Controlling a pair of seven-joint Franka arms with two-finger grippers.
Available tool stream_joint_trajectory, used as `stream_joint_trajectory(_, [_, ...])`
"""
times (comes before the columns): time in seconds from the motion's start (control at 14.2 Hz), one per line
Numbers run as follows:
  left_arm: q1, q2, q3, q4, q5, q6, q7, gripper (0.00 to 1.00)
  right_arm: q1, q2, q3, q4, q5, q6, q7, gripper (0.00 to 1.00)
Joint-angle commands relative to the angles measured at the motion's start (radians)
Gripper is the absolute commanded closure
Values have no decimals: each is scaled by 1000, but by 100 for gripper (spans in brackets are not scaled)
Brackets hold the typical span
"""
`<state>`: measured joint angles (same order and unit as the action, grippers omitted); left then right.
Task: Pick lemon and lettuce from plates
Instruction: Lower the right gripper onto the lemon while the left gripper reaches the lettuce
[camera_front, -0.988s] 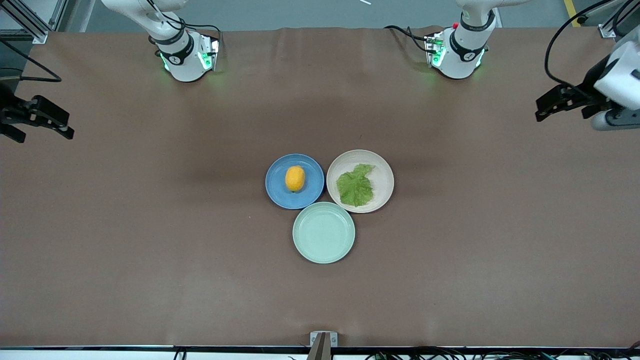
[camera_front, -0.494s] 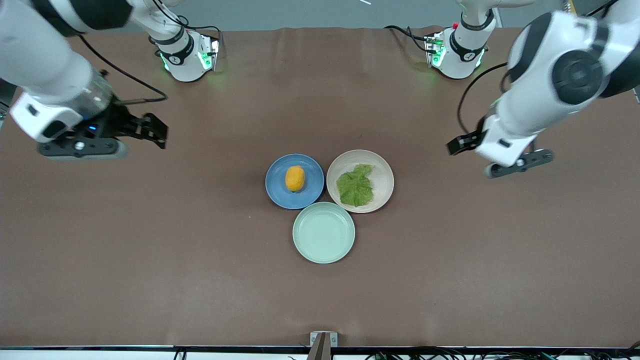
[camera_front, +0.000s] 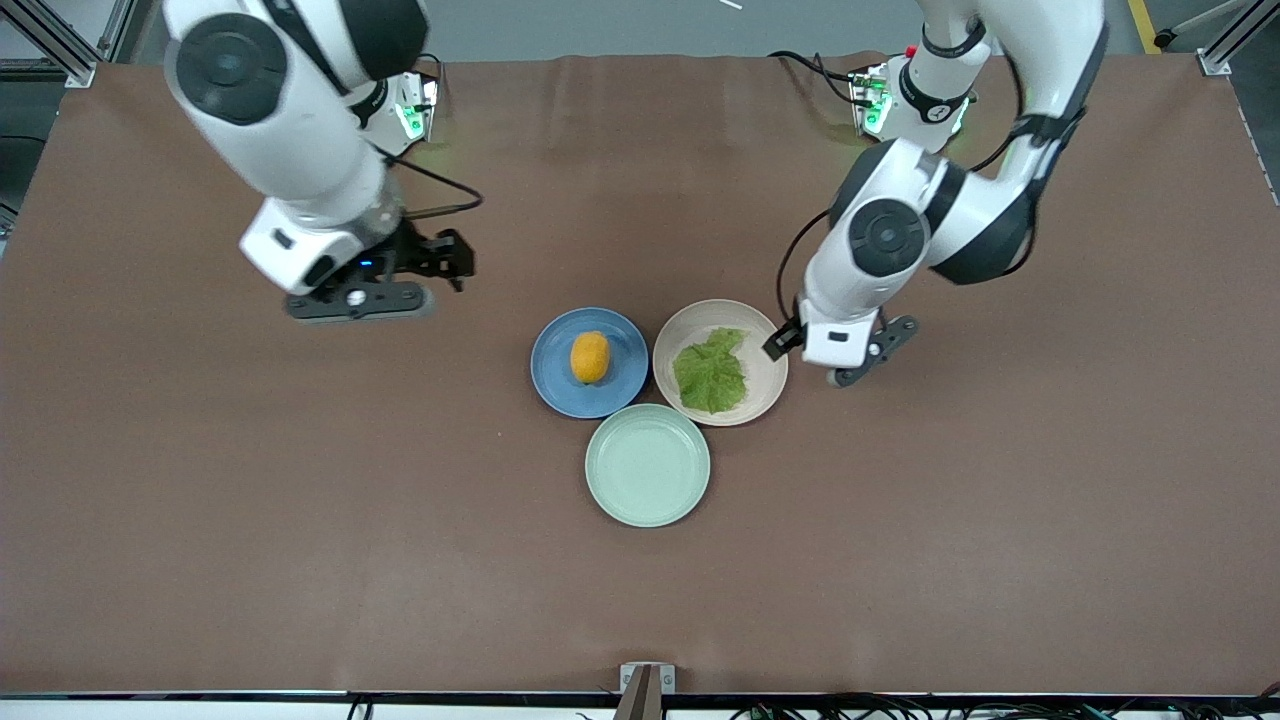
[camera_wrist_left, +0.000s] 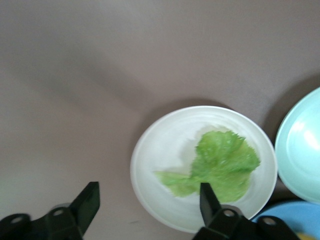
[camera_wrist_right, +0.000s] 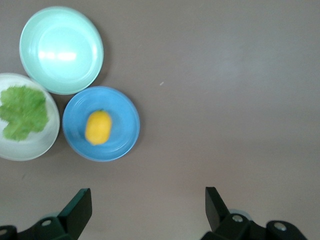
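The lemon (camera_front: 590, 357) lies on the blue plate (camera_front: 555, 378). The lettuce (camera_front: 711, 372) lies flat on the beige plate (camera_front: 765, 372) beside it. My right gripper (camera_front: 455, 258) is open and empty over bare table, toward the right arm's end from the blue plate. Its wrist view shows the lemon (camera_wrist_right: 98, 127), the blue plate (camera_wrist_right: 122, 107) and the open gripper (camera_wrist_right: 147, 192). My left gripper (camera_front: 782, 342) is open and empty over the beige plate's rim at the left arm's end. Its wrist view shows the lettuce (camera_wrist_left: 220, 162), the plate (camera_wrist_left: 160, 165) and the open gripper (camera_wrist_left: 148, 190).
A mint-green plate (camera_front: 647, 465) with nothing on it touches both plates, nearer to the front camera. It also shows in the right wrist view (camera_wrist_right: 61, 50) and the left wrist view (camera_wrist_left: 302, 145). Brown table cloth (camera_front: 300, 500) surrounds the plates.
Both arms have swung in from the table's ends toward the plates. The left gripper now reaches the beige plate's rim. The lemon, lettuce and plates have not moved.
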<state>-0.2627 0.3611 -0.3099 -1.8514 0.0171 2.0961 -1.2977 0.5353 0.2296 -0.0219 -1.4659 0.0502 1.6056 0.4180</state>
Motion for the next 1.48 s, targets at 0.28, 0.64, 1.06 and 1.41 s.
stream_joint_trajectory(0.28, [-90, 202, 9, 26, 27, 238, -297, 28, 103, 60, -9, -279, 149, 385, 68, 0])
stream_joint_trajectory(0.64, [-95, 274, 11, 29, 115, 274, -351, 42, 159, 152, -9, -361, 149, 559, 105, 0])
stream_joint_trajectory(1.06, [-89, 277, 12, 49, 118, 271, -376, 100, 164, 280, -9, -352, 151, 721, 136, 0])
stream_joint_trajectory(1.41, [-49, 158, 12, 57, 146, 170, -359, 100, 184, 362, -9, -350, 154, 813, 142, 0])
